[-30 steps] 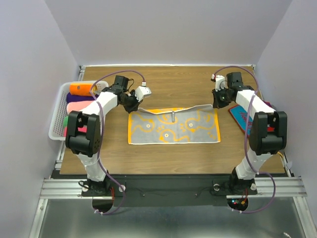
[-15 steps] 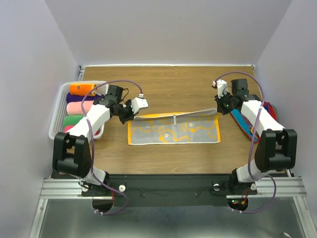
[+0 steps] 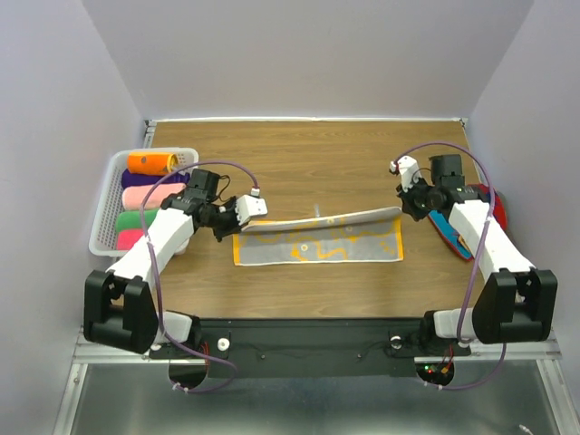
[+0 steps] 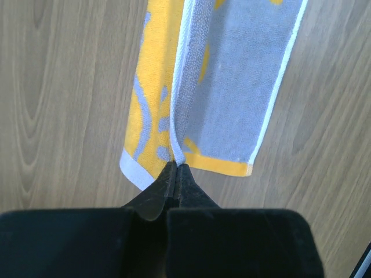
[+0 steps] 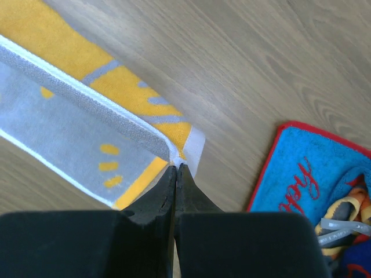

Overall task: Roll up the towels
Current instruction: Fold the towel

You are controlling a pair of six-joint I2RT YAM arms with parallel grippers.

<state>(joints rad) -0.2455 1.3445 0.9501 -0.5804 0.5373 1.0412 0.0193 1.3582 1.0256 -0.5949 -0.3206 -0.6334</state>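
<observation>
My left hand (image 4: pixel 175 169) pinches one corner of the yellow towel (image 3: pixel 317 243), my right hand (image 5: pixel 175 168) the other. Edge between them hangs above the table (image 3: pixel 317 163).

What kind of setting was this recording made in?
Likely a lab data-collection cell, not a home: a wooden table boxed in by plain walls, a metal mounting rail at its near edge, and a basket of rolled towels.

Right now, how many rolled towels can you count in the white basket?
5: orange at the far end, then purple, pink, green and red nearer. The left arm crosses the basket and may hide more.
</observation>
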